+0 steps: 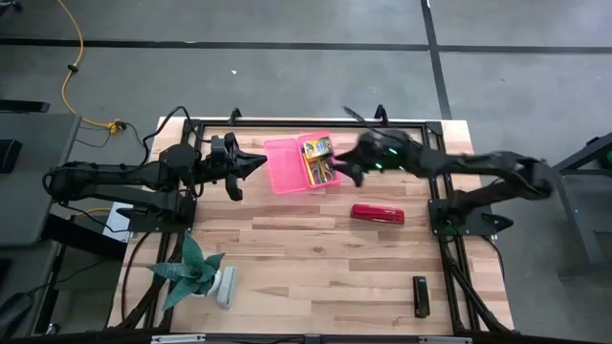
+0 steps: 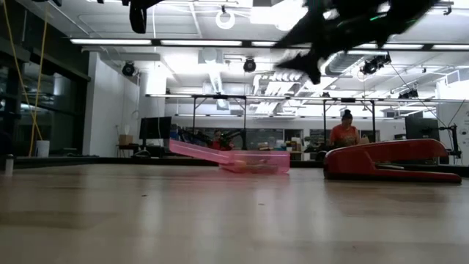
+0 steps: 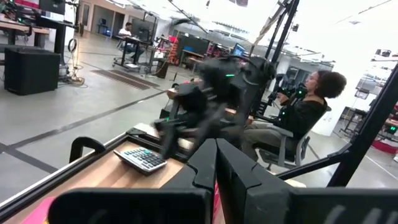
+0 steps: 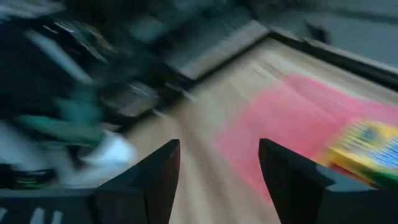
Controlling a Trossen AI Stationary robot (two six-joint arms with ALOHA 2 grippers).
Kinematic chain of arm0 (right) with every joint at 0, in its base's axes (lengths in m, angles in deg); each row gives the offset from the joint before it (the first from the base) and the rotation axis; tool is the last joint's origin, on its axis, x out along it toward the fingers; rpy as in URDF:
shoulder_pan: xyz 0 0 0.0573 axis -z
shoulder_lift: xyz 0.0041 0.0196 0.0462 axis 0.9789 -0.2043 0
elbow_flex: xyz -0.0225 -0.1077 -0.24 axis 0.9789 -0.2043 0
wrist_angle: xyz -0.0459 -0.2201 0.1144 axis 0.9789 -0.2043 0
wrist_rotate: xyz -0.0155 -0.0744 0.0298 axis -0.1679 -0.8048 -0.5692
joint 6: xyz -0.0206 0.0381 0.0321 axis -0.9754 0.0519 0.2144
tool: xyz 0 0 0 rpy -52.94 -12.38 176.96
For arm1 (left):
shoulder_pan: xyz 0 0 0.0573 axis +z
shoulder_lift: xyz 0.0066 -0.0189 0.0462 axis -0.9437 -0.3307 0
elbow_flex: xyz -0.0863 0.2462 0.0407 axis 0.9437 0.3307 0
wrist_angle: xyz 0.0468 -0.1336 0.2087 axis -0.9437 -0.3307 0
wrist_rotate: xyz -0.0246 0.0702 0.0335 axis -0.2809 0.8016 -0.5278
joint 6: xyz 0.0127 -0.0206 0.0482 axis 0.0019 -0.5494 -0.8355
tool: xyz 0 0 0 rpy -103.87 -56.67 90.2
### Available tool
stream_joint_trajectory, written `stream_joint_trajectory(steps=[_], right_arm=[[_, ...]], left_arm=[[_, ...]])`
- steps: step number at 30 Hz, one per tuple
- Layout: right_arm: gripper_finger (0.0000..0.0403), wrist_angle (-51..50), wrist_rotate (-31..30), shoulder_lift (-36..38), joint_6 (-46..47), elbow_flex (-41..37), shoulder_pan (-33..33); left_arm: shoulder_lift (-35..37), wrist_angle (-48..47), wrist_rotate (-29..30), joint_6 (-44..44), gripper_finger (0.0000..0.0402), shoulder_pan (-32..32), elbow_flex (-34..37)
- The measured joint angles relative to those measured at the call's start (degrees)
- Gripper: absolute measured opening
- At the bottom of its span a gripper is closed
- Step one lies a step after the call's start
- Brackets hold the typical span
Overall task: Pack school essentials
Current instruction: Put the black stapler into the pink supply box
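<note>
Lying open, pink pencil case (image 1: 288, 164)

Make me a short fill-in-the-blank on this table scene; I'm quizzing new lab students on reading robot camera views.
1. The crayon box lies inside the open ____ case.
2. The right gripper hangs beside that case with its jaws ____.
3. The stapler on the bare wood is ____ in colour.
4. The plant stands on the same side of the table as the ____ arm.

Missing words: pink; open; red; left
</note>
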Motion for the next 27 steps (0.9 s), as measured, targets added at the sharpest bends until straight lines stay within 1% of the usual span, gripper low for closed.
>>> stream_joint_trajectory(steps=[2, 5, 7, 10, 13, 27], right_arm=[[0.021, 6.58, 0.04, 5.94, 1.01, -5.09, -2.26], [0.021, 12.89, -2.17, 12.8, -0.23, -10.34, -5.46], [0.021, 14.96, -3.39, 16.33, -2.96, -12.43, -7.4], [0.021, 14.64, -3.97, 19.64, -6.9, -13.64, -9.42], [0.021, 14.61, -4.24, 20.94, -7.9, -13.66, -10.4], [0.021, 14.33, -4.24, 21.03, -6.52, -13.68, -10.43]], left_arm=[[0.0, -0.01, -0.01, -0.58, 0.0, -0.01, 0.0], [0.0, -0.06, -0.29, -0.92, 0.0, 0.0, 0.0], [0.0, -0.1, -1.06, -1.84, 0.0, 0.0, 0.0], [0.0, -0.12, -1.47, -2.79, 0.0, 0.0, 0.0], [0.0, -0.1, -1.49, -2.81, 0.0, -0.01, 0.0], [0.0, -0.1, -1.49, -2.79, 0.0, 0.0, 0.0]])
